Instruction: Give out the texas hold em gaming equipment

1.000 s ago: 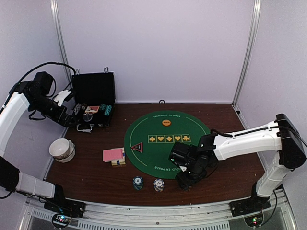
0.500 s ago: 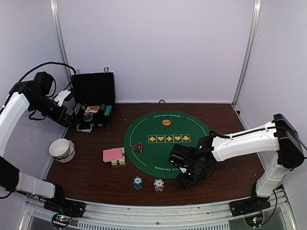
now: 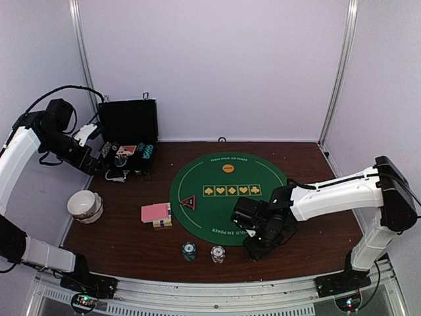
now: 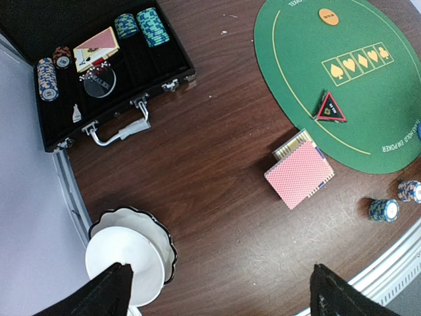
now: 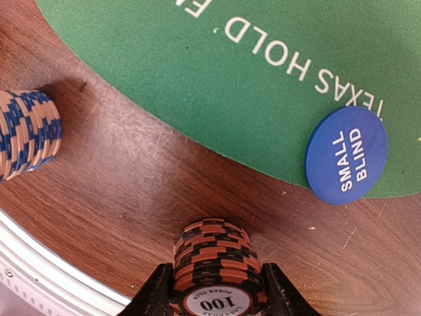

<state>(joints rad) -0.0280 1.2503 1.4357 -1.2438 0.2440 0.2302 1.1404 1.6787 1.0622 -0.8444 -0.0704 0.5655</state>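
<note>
Dark wood table (image 5: pixel 131 178), green mat (image 5: pixel 197 79) | right gripper (image 5: pixel 214 293) clamped on brown-red chip stack (image 5: pixel 214 257), upright over bare wood just off mat, near blue disc (image 5: pixel 346 156) | left gripper (image 4: pixel 223 293) wide, empty, above white bowl (image 4: pixel 131 257) | keep stack level, open slowly, retreat straight up

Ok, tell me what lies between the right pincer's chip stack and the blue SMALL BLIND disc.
Nothing: the right wrist view shows only bare tabletop between the brown-red chip stack and the blue disc.
</note>
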